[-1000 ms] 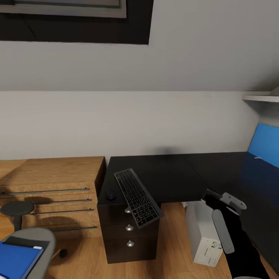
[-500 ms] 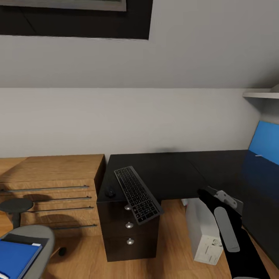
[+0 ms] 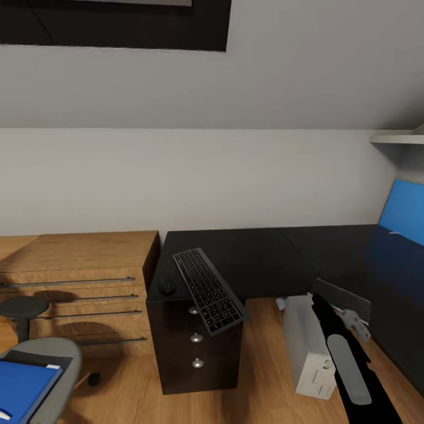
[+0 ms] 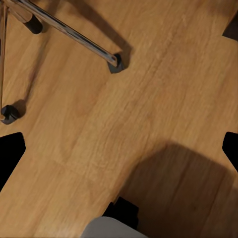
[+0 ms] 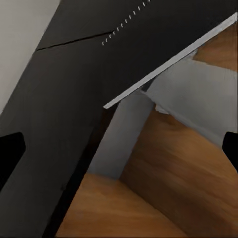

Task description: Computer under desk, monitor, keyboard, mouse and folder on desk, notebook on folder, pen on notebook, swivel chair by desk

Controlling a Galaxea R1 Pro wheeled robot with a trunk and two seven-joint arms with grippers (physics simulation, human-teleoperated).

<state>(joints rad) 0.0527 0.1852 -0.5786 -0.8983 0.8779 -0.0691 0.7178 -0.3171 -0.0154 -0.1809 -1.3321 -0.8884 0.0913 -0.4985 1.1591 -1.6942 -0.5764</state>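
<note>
The black-topped desk (image 3: 265,259) stands against the wall. The keyboard (image 3: 209,290) lies slanted on its left end, overhanging the front edge above the drawer unit (image 3: 197,353). Beside it sits the small mouse (image 3: 168,288). The computer (image 3: 309,347) stands on the floor under the desk. At the lower left is the swivel chair (image 3: 59,359) with the blue folder (image 3: 23,388) on its seat. My right gripper (image 5: 119,148) is open over the desk edge (image 5: 163,69) and computer (image 5: 198,94). My left gripper (image 4: 119,148) is open above the floor and the chair's chrome base (image 4: 74,34). Monitor is out of view; the notebook lies on the desk's front edge by my right gripper, and the pen is on the blue folder.
A light wood drawer chest (image 3: 76,265) stands left of the desk. A blue wall panel (image 3: 406,212) and a shelf (image 3: 397,139) are at the right. My right arm (image 3: 350,371) reaches up beside the computer. The white computer tower (image 5: 126,139) stands close by.
The whole picture has shifted slightly upward, so the camera moved. My right arm has sunk lower and to the right, away from the desk top.
</note>
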